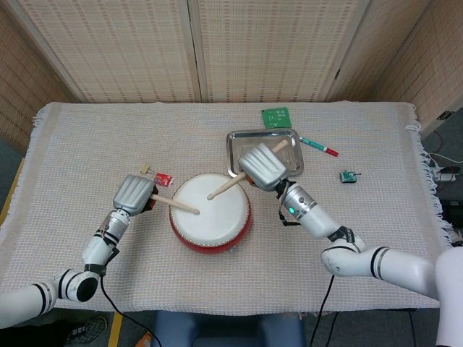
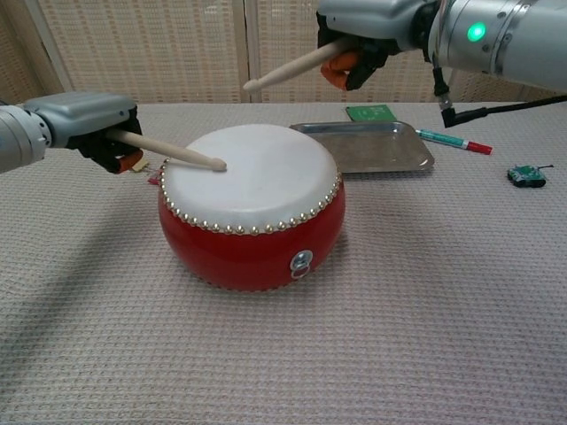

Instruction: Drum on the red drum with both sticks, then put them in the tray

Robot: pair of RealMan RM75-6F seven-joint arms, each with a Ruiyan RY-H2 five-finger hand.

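Red drum (image 2: 252, 232) sits mid-tabletop (image 1: 87, 144), tray (image 1: 263, 139) just beyond it to the far right. Left robot hand (image 2: 93, 127) grips its stick (image 2: 168, 152), tip down on the left part of the drumhead. Right robot hand (image 2: 372, 34) grips the other stick (image 2: 288, 69), raised clear above the drum. Pen (image 1: 318, 147), green board (image 1: 275, 116) near the tray.

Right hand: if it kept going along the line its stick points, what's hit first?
Likely the drum. The right hand holds its stick raised, tip slanting down toward the robot's left over the white drumhead. It would probably meet the skin, near the left stick, though depth is unclear.
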